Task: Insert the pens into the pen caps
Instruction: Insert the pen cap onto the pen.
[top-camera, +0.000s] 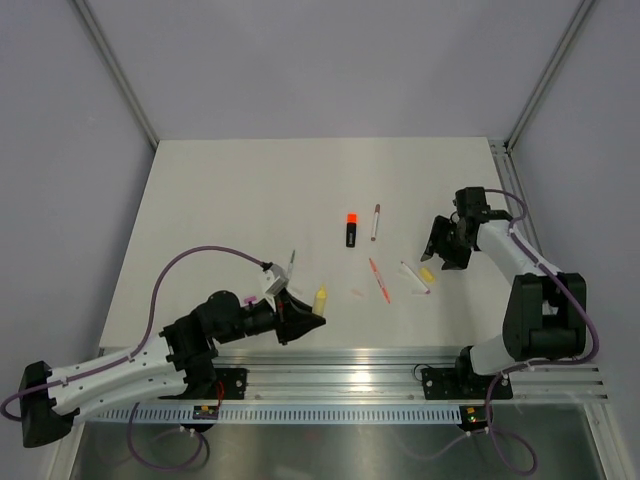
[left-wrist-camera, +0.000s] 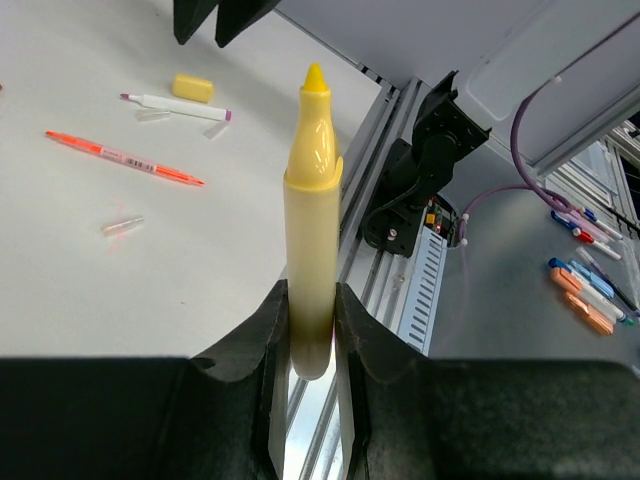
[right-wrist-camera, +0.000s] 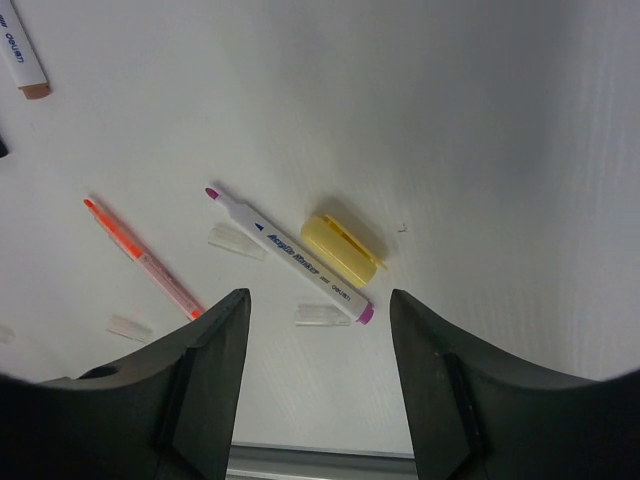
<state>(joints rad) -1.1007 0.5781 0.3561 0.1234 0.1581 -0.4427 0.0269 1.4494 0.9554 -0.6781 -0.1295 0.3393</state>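
Work on the right half of the white table (top-camera: 250, 200). Hold the left gripper (top-camera: 308, 322) at the near edge, jaws narrow and clamped on the butt of the pale yellow highlighter (left-wrist-camera: 312, 200), bare tip pointing out past the fingers. Lower the right gripper (right-wrist-camera: 318, 300), spread wide and empty, straight over the pale yellow cap (right-wrist-camera: 342, 250) lying flat beneath. Mind the white pen (right-wrist-camera: 290, 255) just left of that cap, perhaps touching; pinch across the cap's sides rather than its ends, taking care not to drag the pen along. Steer clear of the small clear cap (right-wrist-camera: 318, 315) by the pen's purple end. Hard to tell which end is the mouth; check first, then grip away from it, leaving room for the highlighter tip.
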